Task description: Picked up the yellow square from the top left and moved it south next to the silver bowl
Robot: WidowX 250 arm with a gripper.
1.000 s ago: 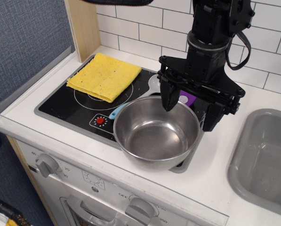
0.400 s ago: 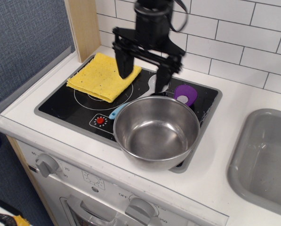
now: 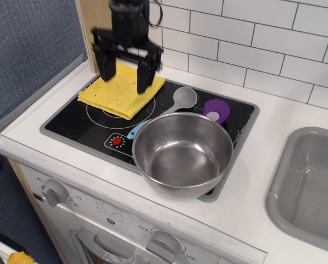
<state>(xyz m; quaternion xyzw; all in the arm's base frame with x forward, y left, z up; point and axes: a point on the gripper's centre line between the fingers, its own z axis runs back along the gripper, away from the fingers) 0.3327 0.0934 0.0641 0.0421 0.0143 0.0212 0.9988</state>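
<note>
While sweeping leftward from over the silver bowl (image 3: 182,154) a second ago, the gripper (image 3: 123,78) is now hovering above the yellow square (image 3: 120,91), jaws spread, so the grasp is coming next. That cloth is lying flat on the cooktop (image 3: 98,124) at the bowl's 10 o'clock, corners pointing roughly 12 and 6; no clear long axis.

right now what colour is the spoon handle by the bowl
Light blue, on the spoon beside the silver bowl; observation.image view shows it.
</note>
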